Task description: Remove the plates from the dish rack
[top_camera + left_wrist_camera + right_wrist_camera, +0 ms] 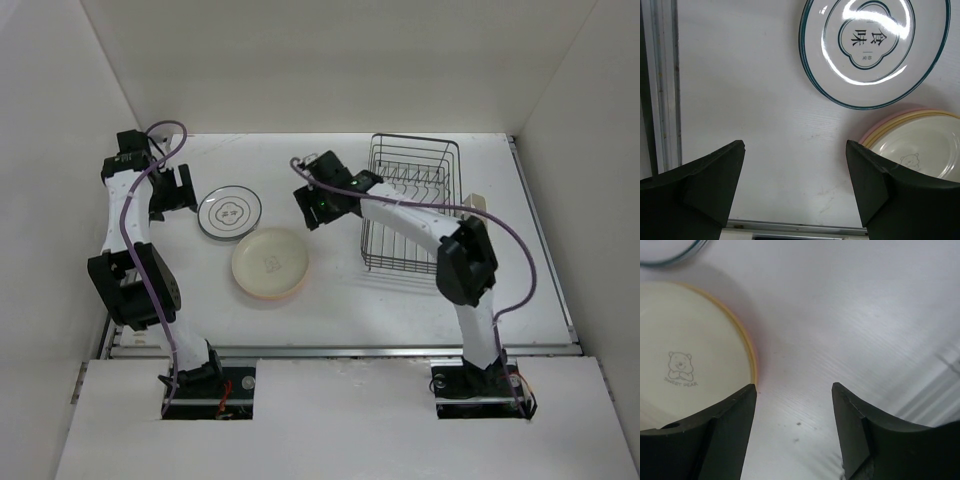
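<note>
Two hands, both holding nothing.

1. Right hand [794, 390]: its fingers are standing well apart over bare desk [865, 310]. It is hanging just beside the rim of the plate stack [270, 263], between that stack and the dish rack [412, 200]. Judged: it is hovering unladen because no plate is showing in the rack for it to fetch.

2. Left hand [795, 150]: its fingers are likewise spread, facing down at the desk on the far left. It is near the white plate [875, 45] but not touching it.

3. Plate stack: it is lying flat and face up near mid-desk. A cream plate [690, 350] with a small bear print is sitting on top. Yellow-orange and pink rims are peeking out beneath it in the left wrist view. Judged: the plates are nesting this way to save room and sit steady.

4. White plate: dark-ringed, it is lying flat and face up just beyond the stack, toward the left. A thin strip of desk is showing between the two. Being round, these plates are offering no long axis, and their faces are pointing straight up.

5. Dish rack: it is standing open side up on the right half of the desk. Its long axis is running from the near edge toward the far wall, with wire dividers crossing it. A cream cutlery cup [478, 203] is hanging at its right side. The right arm is crossing over its middle and hiding part of it.

Judged: the unloading is looking finished, or very nearly so.
</note>
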